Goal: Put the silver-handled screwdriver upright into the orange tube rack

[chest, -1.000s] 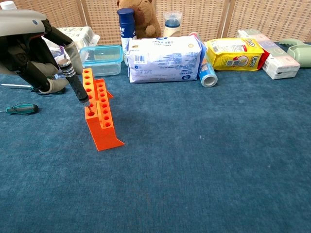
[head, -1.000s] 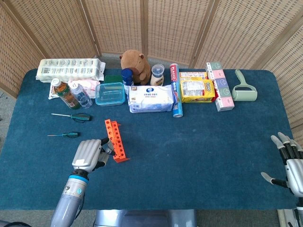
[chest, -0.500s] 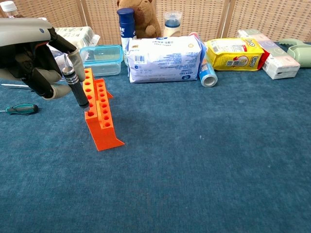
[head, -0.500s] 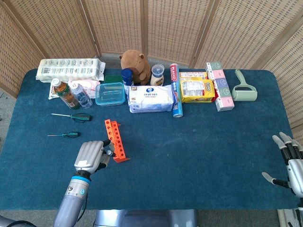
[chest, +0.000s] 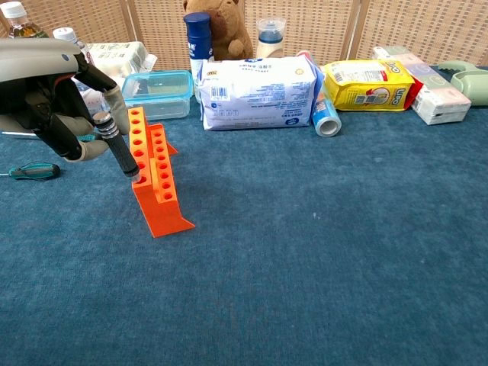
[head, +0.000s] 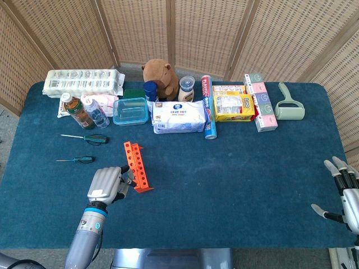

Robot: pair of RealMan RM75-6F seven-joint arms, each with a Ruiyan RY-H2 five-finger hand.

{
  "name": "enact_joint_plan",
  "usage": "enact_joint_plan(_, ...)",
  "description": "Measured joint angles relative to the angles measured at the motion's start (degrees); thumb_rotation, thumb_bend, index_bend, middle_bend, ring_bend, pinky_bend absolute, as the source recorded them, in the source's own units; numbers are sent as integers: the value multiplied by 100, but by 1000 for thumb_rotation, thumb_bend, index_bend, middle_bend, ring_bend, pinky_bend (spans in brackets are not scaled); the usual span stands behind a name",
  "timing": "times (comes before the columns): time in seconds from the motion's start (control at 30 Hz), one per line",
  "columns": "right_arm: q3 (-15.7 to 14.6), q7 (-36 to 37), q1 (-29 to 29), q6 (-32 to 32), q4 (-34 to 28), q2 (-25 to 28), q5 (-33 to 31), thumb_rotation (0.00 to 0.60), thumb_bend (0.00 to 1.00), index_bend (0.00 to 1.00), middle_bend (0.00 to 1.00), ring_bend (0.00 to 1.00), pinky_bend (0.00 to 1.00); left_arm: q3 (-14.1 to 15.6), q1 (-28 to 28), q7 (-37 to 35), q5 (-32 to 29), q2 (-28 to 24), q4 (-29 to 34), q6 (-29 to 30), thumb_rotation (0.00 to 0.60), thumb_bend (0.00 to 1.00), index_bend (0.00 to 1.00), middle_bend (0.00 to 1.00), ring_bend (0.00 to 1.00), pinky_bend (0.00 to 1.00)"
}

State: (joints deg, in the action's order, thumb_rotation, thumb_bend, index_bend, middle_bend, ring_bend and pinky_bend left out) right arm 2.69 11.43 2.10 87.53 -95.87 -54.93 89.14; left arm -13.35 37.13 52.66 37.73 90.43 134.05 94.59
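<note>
The orange tube rack (head: 137, 166) (chest: 156, 179) lies on the blue table, left of the middle. The silver-handled screwdriver (chest: 116, 143) stands with its tip down in one of the rack's near holes, leaning left toward my left hand. My left hand (head: 107, 184) (chest: 49, 103) is at the rack's left side, and a finger and the thumb still pinch the top of the handle. In the head view the hand hides most of the tool. My right hand (head: 345, 193) hovers at the table's near right corner, fingers spread, holding nothing.
Two green-handled screwdrivers (head: 84, 138) (head: 78, 160) lie left of the rack. Behind it stand a clear box (head: 130, 110), bottles (head: 78, 111), a wipes pack (head: 179, 116), a plush toy (head: 160, 75) and boxes along the back edge.
The screwdriver has sunk lower into the rack hole. My left hand has dropped with it. The right hand has barely moved.
</note>
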Motion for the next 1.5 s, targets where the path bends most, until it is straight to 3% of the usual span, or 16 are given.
enact_joint_plan(0.97, 6, 30, -2, -8, -7, 10, -13, 600, 0, 44, 0, 0, 0, 30, 201, 213, -56, 121, -54, 280, 600, 414, 495, 1000, 1000, 1000)
enact_joint_plan(1.2, 9, 37, -6, 1, -5, 12, -14, 600, 0, 45, 0, 0, 0, 58, 214, 204, -70, 76, -6, 240, 600, 378, 397, 1000, 1000, 1000)
enact_joint_plan(1.37, 6, 36, -5, 0, -6, 13, -6, 600, 0, 44, 0, 0, 0, 104, 222, 238, -50, 45, 27, 255, 600, 363, 250, 1000, 1000, 1000)
enact_joint_plan(1.5, 7, 36, -6, 3, -7, 13, -9, 600, 0, 44, 0, 0, 0, 106, 224, 229, -33, 31, 47, 271, 600, 361, 209, 1000, 1000, 1000)
